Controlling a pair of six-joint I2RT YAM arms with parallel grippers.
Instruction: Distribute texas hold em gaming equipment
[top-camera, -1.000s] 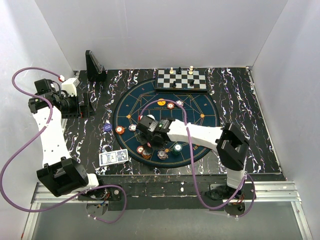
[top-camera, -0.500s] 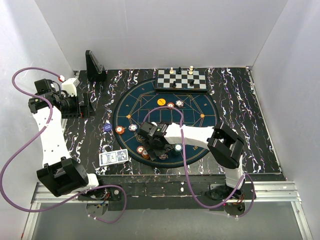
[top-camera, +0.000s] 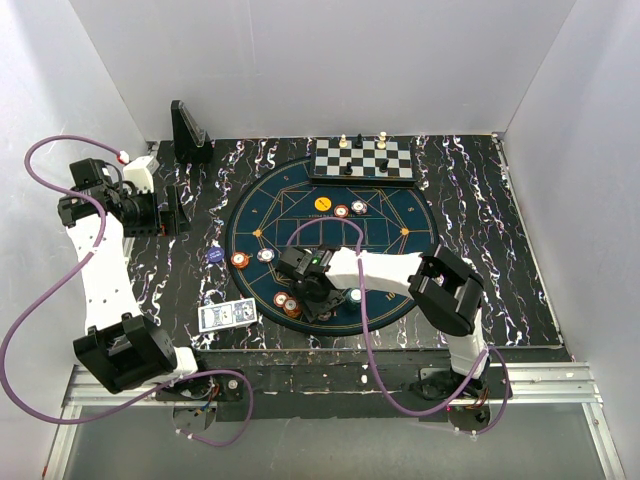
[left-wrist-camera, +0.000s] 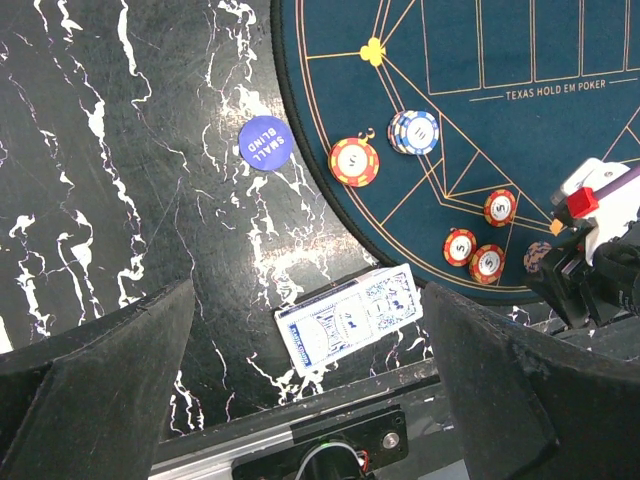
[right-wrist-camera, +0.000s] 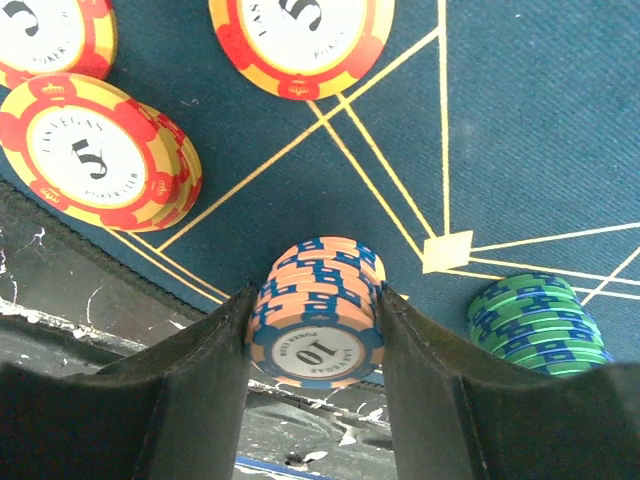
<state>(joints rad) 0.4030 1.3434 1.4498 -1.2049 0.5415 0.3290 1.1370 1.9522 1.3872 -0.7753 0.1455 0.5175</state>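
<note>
A stack of pink-and-blue "10" poker chips (right-wrist-camera: 318, 345) stands on the near edge of the round dark-blue mat (top-camera: 400, 215). My right gripper (right-wrist-camera: 315, 295) is shut on it, one finger pressed to each side. A green chip stack (right-wrist-camera: 535, 325) stands just right of it, and red-and-yellow "5" chips (right-wrist-camera: 90, 155) lie to the left. In the top view the right gripper (top-camera: 320, 303) is low over the mat's near rim. My left gripper (left-wrist-camera: 310, 330) hangs open, high above the table's left side, behind the blue-backed card deck (left-wrist-camera: 350, 318), and holds nothing. A blue "small blind" disc (left-wrist-camera: 261, 142) lies off the mat.
A chessboard (top-camera: 362, 158) with pieces sits at the mat's far edge. A yellow disc (top-camera: 322, 204) and two chips lie on the far part of the mat. A black stand (top-camera: 187, 130) is at the back left. The table's metal front rail (left-wrist-camera: 330, 440) runs below the cards.
The right gripper has moved toward the mat's near edge, come down over the pink-and-blue stack and narrowed its jaws onto it. The left arm has not moved.
</note>
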